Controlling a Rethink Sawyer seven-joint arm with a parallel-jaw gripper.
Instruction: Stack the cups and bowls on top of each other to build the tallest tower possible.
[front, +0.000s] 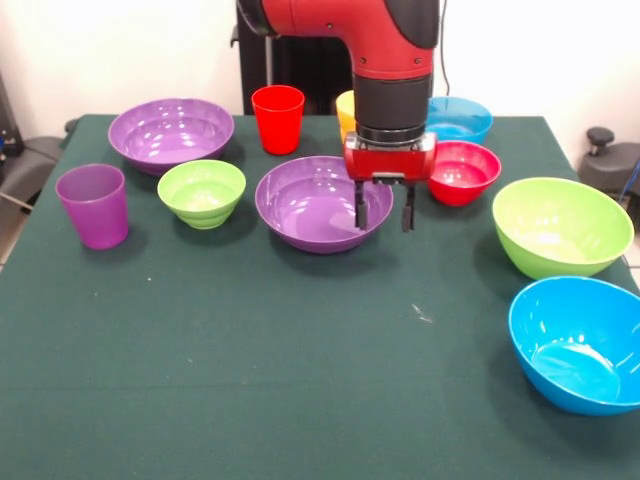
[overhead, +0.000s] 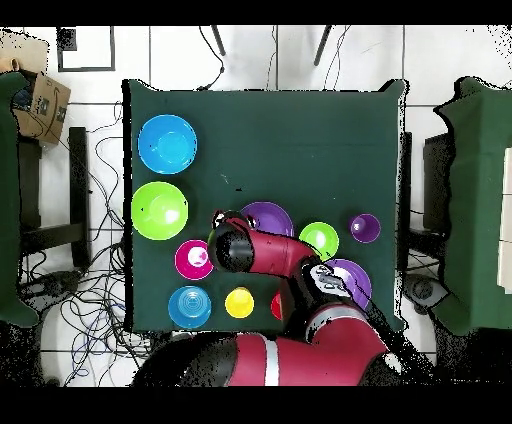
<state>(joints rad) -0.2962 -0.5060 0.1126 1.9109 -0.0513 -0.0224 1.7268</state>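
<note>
The gripper is seen hanging over the right rim of a purple bowl near the middle of the green table. Its two dark fingers are held apart with a clear gap between them, and nothing is gripped. One finger is seen against the inside of the bowl at its right rim and the other just outside it; whether either touches the rim cannot be told. From overhead the gripper is hidden under the arm, which reaches over the same purple bowl.

No tower is built: every bowl and cup is set singly on the cloth. In the front view a second purple bowl is placed at the far left, with a small green bowl just in front and to its right, and a purple cup near the left edge. A red cup is stood upright behind the middle bowl. A yellow cup is mostly hidden behind the arm. A light blue bowl and a small red bowl are found to the right of the gripper. A large lime bowl and a large blue bowl are set along the right edge, just beside each other.
</note>
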